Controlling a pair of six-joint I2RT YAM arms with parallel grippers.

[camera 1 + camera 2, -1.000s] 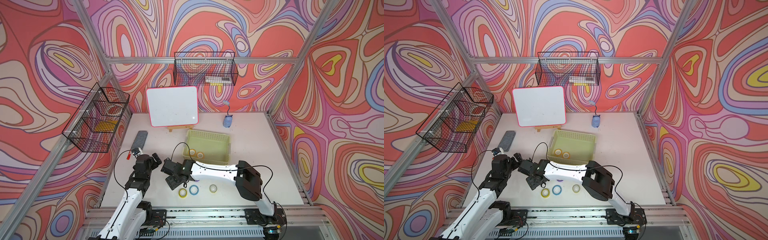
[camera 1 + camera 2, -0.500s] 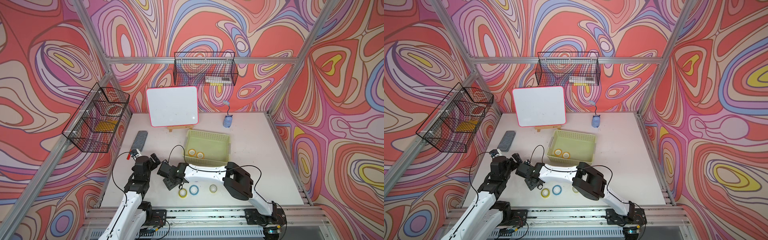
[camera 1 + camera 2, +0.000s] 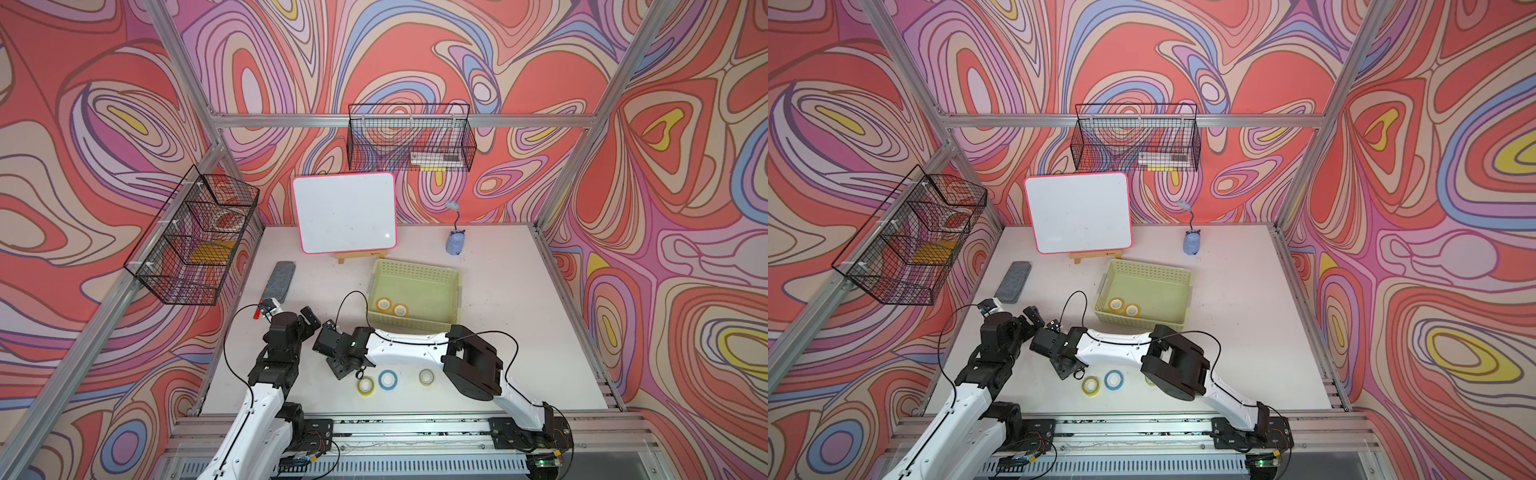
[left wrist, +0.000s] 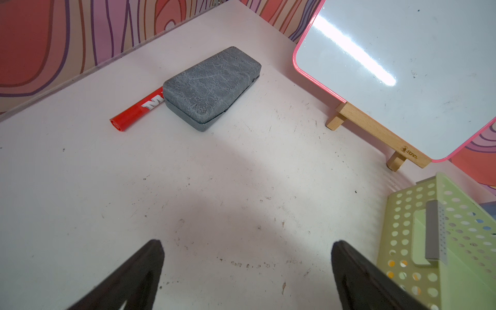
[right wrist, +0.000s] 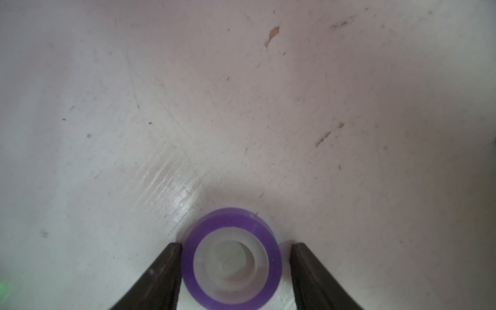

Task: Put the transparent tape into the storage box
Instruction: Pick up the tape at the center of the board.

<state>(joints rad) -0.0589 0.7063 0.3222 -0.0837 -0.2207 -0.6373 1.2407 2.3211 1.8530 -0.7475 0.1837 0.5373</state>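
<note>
Purple tape roll (image 5: 231, 271) loose between right tool's (image 5: 235, 244) part-open jaws; left tool (image 4: 247, 242) wide open

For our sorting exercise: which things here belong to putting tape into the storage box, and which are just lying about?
Job: purple tape roll, right gripper, storage box, yellow roll, blue roll, pale roll.
Lying about: whiteboard, glasses case, red marker.

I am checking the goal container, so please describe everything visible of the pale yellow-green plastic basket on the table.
The pale yellow-green plastic basket is shallow, rectangular and open-topped; its walls are pierced with rows of round holes, and a grey tab sits on one end wall. It stands upright on the white table, close to the wooden easel. Two tape rolls, both yellow-orange, lie flat inside, in the near corner on the robot's left.
</note>
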